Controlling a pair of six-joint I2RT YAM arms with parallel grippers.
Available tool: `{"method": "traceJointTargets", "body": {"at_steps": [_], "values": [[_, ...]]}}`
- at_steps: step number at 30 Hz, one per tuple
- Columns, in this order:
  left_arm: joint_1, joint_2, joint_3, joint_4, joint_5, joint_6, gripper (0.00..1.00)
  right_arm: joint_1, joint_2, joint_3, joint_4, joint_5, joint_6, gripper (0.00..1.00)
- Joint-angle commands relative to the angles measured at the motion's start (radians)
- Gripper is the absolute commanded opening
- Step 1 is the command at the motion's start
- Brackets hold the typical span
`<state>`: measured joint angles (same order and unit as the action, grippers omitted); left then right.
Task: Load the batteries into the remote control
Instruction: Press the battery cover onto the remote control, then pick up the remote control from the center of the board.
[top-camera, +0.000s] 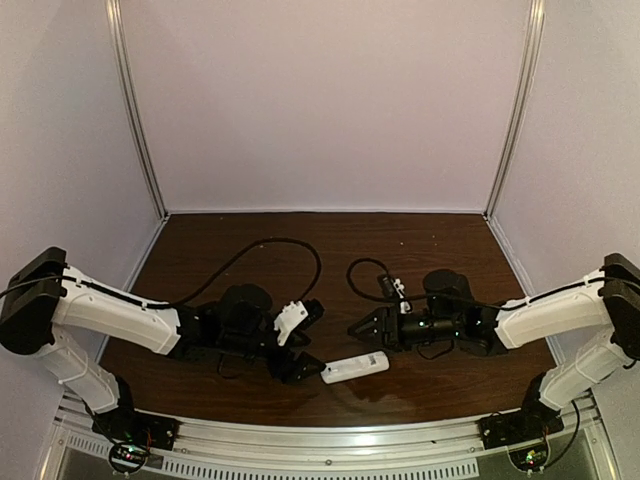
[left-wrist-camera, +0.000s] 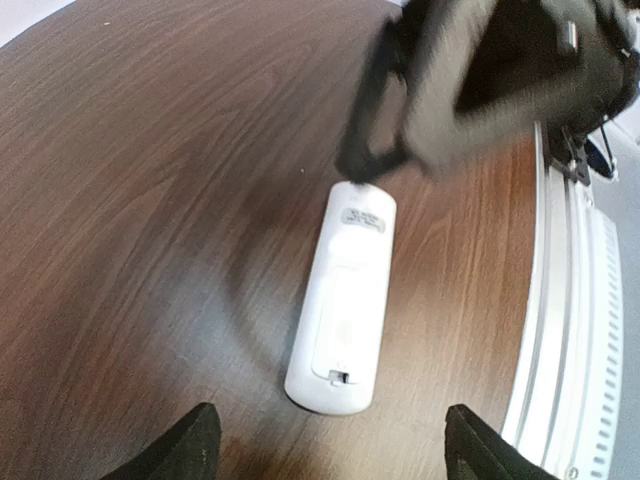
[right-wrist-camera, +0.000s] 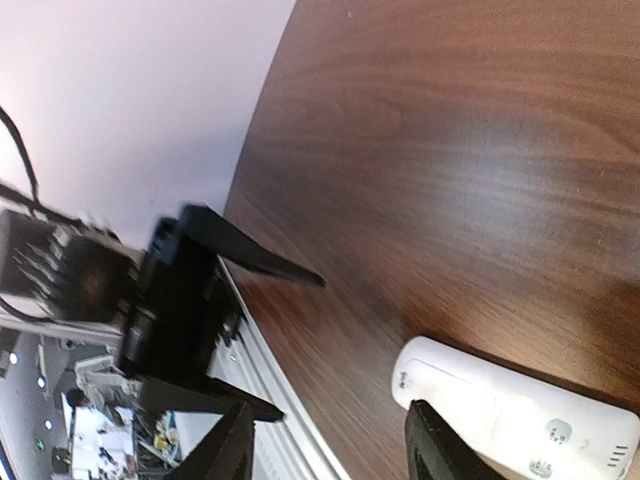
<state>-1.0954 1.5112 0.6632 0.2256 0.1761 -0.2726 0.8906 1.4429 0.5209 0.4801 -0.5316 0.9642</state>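
The remote control (top-camera: 355, 367) is a slim white bar lying flat on the dark wooden table, near the front edge, between the two arms. In the left wrist view the remote (left-wrist-camera: 343, 300) lies back side up, with a cover panel and a small latch at its near end. My left gripper (top-camera: 312, 342) is open and empty, and the remote's end lies just ahead of its spread fingers (left-wrist-camera: 190, 445). My right gripper (top-camera: 362, 325) is open and empty just above the remote's other part (right-wrist-camera: 510, 415). No batteries are in view.
Black cables (top-camera: 270, 250) loop over the table behind both arms. A metal rail (top-camera: 330, 440) runs along the front edge, close to the remote; it also shows in the left wrist view (left-wrist-camera: 565, 300). The two grippers face each other at close range.
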Motion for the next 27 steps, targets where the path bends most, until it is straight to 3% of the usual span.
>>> {"method": "traceJointTargets", "body": {"at_steps": [1,6,10,20,23,27], "values": [[-0.031,0.074,0.086,-0.091,0.007,0.177,0.79,-0.088,-0.153,-0.011,-0.086,0.052,-0.032,0.61],[-0.055,0.237,0.296,-0.344,-0.037,0.288,0.79,-0.19,-0.324,-0.021,-0.284,0.12,-0.116,0.77],[-0.067,0.333,0.411,-0.423,-0.041,0.317,0.78,-0.266,-0.426,-0.044,-0.357,0.14,-0.154,0.87],[-0.091,0.545,0.668,-0.542,-0.033,0.324,0.67,-0.41,-0.585,-0.081,-0.453,0.124,-0.201,0.89],[-0.099,0.601,0.741,-0.587,-0.054,0.332,0.64,-0.442,-0.645,-0.092,-0.473,0.142,-0.204,0.99],[-0.1,0.66,0.826,-0.632,-0.05,0.334,0.58,-0.48,-0.719,-0.114,-0.491,0.148,-0.197,1.0]]}}
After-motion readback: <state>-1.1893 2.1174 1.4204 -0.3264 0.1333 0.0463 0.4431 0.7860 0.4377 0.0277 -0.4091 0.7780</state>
